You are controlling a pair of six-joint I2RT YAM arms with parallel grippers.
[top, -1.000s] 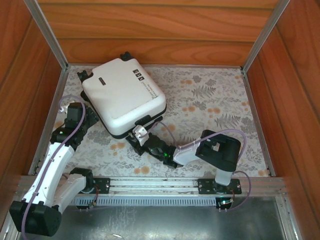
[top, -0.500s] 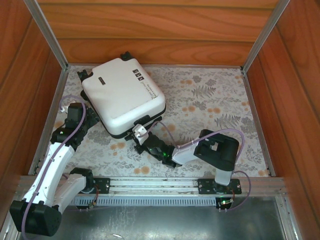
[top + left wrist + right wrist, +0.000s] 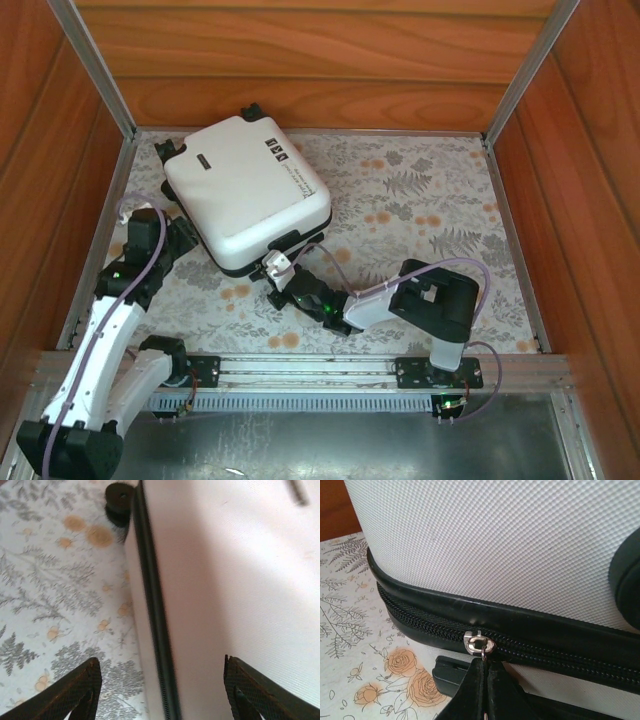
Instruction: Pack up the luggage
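The white rounded hard-shell plastic suitcase, at ten o'clock on the table, looks smooth from above; close up its shell is matt with a fine dimpled grain. A smooth, faintly glossy black band edges it, above a black woven-cloth zipper with a shiny silver metal zipper pull. The table wears a matt floral-printed covering. On the left claw the black fingers show a cross-hatched texture. Varnished wooden walls gleam at twelve o'clock, framed by brushed aluminium rails.

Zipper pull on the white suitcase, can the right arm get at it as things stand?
Very likely yes: the right gripper looks shut on the zipper pull at the near edge of the luggage, with nothing between them.
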